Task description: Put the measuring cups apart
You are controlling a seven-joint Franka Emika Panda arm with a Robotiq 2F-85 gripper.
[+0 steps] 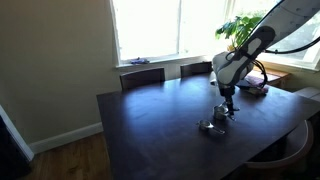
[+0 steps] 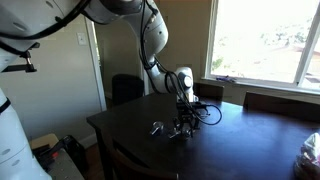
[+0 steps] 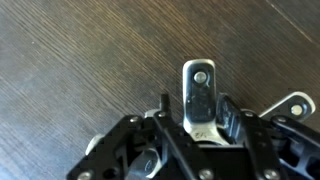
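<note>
Wrist view, l to r: bare dark wood-grain table (image 3: 70, 60) fills everything left of the gripper (image 3: 197, 118), which comes in from bottom centre. Its fingers (image 3: 228, 112) are about half open, closing around a cup's flat shiny handle. The handle stands up btwn them w/ a round rivet near its tip, and the bowl is hidden under the gripper body. Just right of the gripper a 2nd handle (image 3: 291, 104), also w/ a rivet, pokes out at an angle. Can't tell if it touches the first cup.

Ext views, l to r: a loose cup (image 1: 210, 127) (image 2: 157, 128) sits on the table in both exterior views, near the gripper's left & clearly apart from it. It's small & silver, details too tiny to read. The gripper points down at a slight tilt w/ tips a bit above the tabletop, and anything in its grip is too small to make out here. In an exterior view two chairs (image 1: 142, 75) stand at the far table edge, behind & left of the gripper. A plant (image 1: 240, 25) sits up behind the gripper by the window (image 1: 150, 25). In an exterior view the white arm (image 2: 150, 30) arcs down to the gripper from upper left, w/ another bright window (image 2: 265, 40) well to the gripper's right
</note>
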